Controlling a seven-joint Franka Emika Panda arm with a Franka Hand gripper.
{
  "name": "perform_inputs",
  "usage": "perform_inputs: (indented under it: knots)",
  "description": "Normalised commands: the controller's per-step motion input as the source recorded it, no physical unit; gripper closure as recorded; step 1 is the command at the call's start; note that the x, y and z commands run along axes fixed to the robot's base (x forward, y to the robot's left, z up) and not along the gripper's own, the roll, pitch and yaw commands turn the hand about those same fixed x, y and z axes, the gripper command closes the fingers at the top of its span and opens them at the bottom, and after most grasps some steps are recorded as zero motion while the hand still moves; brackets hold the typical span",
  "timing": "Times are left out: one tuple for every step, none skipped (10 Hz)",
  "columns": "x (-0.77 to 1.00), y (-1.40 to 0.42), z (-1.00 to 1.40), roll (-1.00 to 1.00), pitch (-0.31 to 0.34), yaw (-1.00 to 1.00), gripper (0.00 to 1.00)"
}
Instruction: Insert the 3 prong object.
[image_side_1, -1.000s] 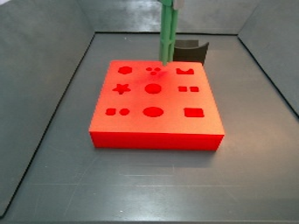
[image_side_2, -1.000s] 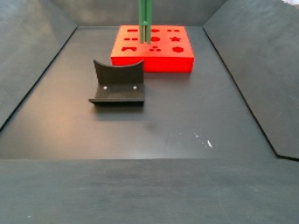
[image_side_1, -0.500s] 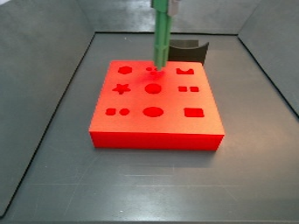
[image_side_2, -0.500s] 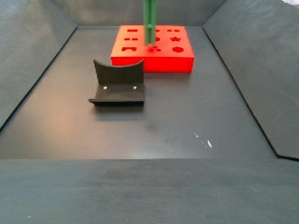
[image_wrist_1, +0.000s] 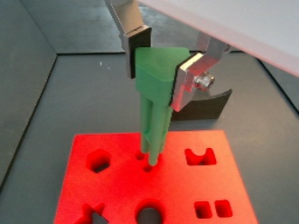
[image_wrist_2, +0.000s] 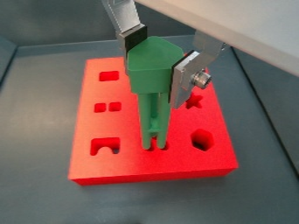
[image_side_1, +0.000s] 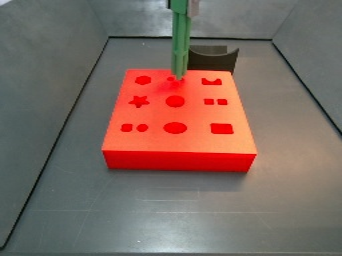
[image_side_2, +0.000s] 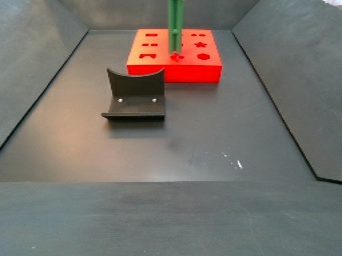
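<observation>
Table (image_side_1: 160, 215): dark grey floor with raised walls, which keeps everything penned in reach.

Red block (image_side_1: 181, 145): lies flat near the far end in a side view, shaped holes facing up so pieces enter from above. In one wrist view its top fills the lower frame (image_wrist_1: 117, 184).

Fixture (image_side_2: 135, 96): dark L-shaped bracket on its base plate, standing close to the red block in a side view; nothing rests in it.

3 prong object (image_wrist_1: 153, 105): bright green bar held upright, prongs pointing down. In both wrist views the prong tips sit at, or just into, a small set of holes in the block's top (image_wrist_2: 153, 131); I cannot tell how deep they have gone. Vertical hold makes sense, since the prongs must meet their holes square.

End effector (image_wrist_1: 163, 66): directly above the block, plates pinching the thick upper end of the green bar from two sides. Gripping high leaves the slim lower length free to enter. In one side view only the bar shows (image_side_1: 177, 40); the end effector itself is above the frame.

My read: alignment looks close, and a straight downward press is what remains.
</observation>
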Motion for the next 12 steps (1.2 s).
perform_inputs:
  knots:
    - [0.00,0.00,-0.22,-0.03,-0.144,0.14,1.00]
    - [0.00,0.00,-0.21,-0.08,-0.150,0.11,1.00]
    - [0.00,0.00,-0.27,-0.06,-0.163,0.09,1.00]
    - [-0.11,0.00,-0.30,-0.01,-0.140,0.05,1.00]
    - [-0.21,0.00,0.00,-0.06,-0.070,0.00,1.00]
    - [-0.30,0.00,0.00,-0.05,-0.059,0.00,1.00]
    - [-0.18,0.00,0.00,-0.02,-0.063,0.00,1.00]
    - [-0.01,0.00,-0.03,0.00,-0.066,0.00,1.00]
    - [0.00,-0.03,-0.10,0.00,-0.059,0.01,1.00]
    - [0.00,-0.01,-0.05,0.00,-0.020,0.00,1.00]
    - [0.19,0.00,-0.38,-0.01,-0.021,0.04,1.00]
    - [0.22,0.00,-0.94,0.00,0.061,-0.02,1.00]
